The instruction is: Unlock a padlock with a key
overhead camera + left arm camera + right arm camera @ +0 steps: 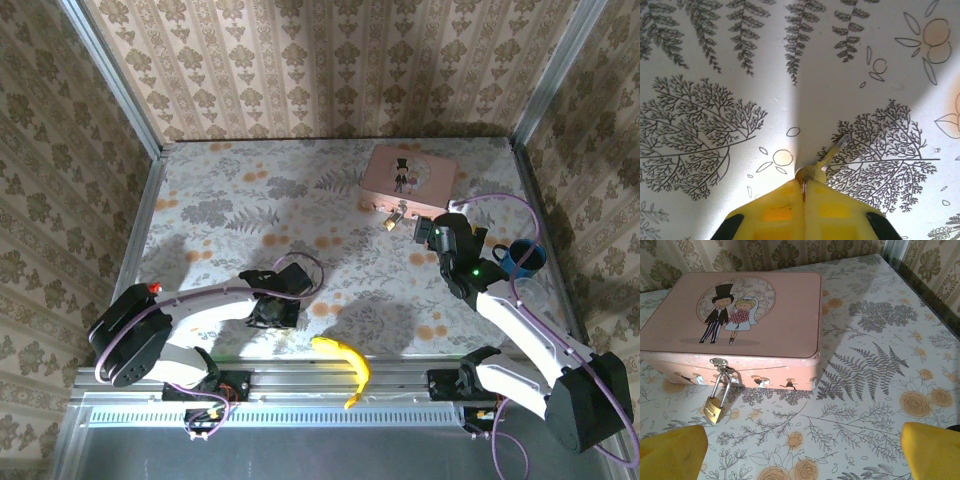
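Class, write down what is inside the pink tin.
Its contents cannot be seen: the pink tin is closed, and the padlock hangs from the hasp on its front.

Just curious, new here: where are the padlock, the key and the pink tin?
padlock [713, 410]: right wrist view, brass body.
key [830, 153]: left wrist view, slim shaft.
pink tin [790, 315]: right wrist view, lid.

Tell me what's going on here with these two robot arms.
The left gripper is shut on the key, whose tip pokes out over the table. The right gripper is open and faces the padlock, which hangs by its shackle from the hasp of the pink tin. The key is not yet at the padlock, so unlocking has not begun.
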